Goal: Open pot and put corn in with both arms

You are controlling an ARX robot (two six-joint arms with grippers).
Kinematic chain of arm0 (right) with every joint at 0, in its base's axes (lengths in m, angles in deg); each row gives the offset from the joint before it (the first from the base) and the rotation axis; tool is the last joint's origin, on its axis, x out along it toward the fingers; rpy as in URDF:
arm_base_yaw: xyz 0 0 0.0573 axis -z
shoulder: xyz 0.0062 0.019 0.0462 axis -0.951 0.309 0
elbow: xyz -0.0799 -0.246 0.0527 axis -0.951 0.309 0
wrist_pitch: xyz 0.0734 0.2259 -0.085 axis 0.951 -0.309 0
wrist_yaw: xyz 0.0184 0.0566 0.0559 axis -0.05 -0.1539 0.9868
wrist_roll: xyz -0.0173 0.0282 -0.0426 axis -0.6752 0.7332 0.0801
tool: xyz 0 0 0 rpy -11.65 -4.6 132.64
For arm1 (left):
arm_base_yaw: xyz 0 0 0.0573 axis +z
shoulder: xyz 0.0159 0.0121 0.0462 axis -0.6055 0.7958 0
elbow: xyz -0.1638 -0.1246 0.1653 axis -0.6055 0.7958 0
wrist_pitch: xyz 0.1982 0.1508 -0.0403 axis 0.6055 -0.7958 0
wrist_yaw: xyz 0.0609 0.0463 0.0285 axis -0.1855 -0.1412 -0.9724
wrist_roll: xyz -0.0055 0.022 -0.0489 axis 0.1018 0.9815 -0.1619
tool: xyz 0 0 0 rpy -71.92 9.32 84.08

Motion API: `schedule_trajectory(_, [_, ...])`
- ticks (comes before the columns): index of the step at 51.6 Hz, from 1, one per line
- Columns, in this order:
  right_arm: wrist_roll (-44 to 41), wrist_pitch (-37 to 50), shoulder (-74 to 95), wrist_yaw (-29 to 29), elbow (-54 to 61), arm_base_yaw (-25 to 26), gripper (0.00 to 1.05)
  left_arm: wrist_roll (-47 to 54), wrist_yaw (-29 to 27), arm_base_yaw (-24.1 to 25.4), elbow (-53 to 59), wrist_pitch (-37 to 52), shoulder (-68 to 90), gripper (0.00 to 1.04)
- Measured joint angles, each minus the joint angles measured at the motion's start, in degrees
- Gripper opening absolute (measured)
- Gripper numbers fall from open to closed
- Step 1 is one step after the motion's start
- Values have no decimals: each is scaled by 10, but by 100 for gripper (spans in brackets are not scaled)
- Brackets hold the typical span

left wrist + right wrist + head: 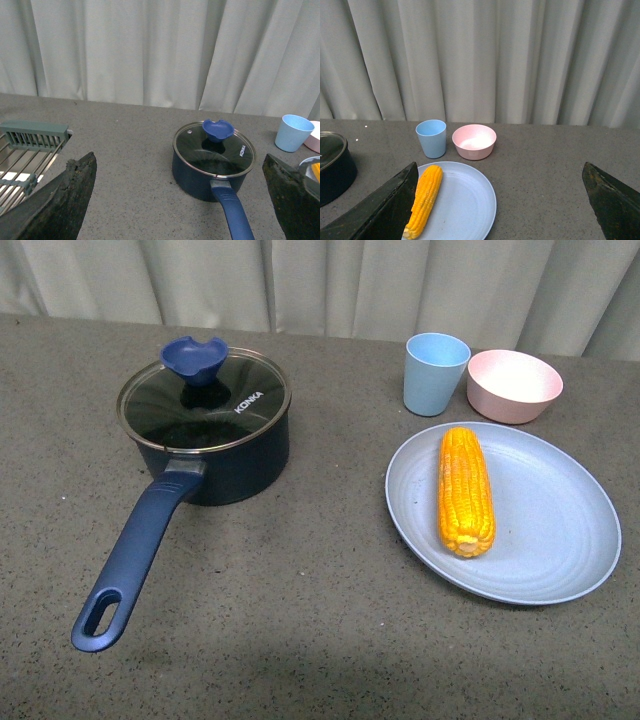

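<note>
You have nothing done yet. The dark navy round saucepan (240, 468) stands closed under its metal-rimmed glass lid (225, 405). The lid carries a blue scalloped knob (195, 358), and the long blue handle (140, 540) points back toward the robot.

Risks, in my judgement:
- The knob's uneven lip may slip from a shallow pinch and drop the glass.
- A low approach may clip the handle and swing the saucepan.
- The yellow-orange corn cob (465, 490) may roll from an off-centre grasp, or bridge the rim if you lower it flat.

The cob lies on a pale blue round plate (560, 540), well apart from the saucepan, on its right.

Your left gripper (177, 160) is spread wide and empty, with the saucepan ahead between its jaws. Your right gripper (498, 167) is likewise spread, with the cob ahead, nearer one jaw.
</note>
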Motion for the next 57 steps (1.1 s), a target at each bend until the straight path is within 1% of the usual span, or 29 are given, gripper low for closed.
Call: schedule_trajectory(57, [0, 0, 0, 0, 0, 0, 96, 0, 0, 0, 0, 0, 0, 98])
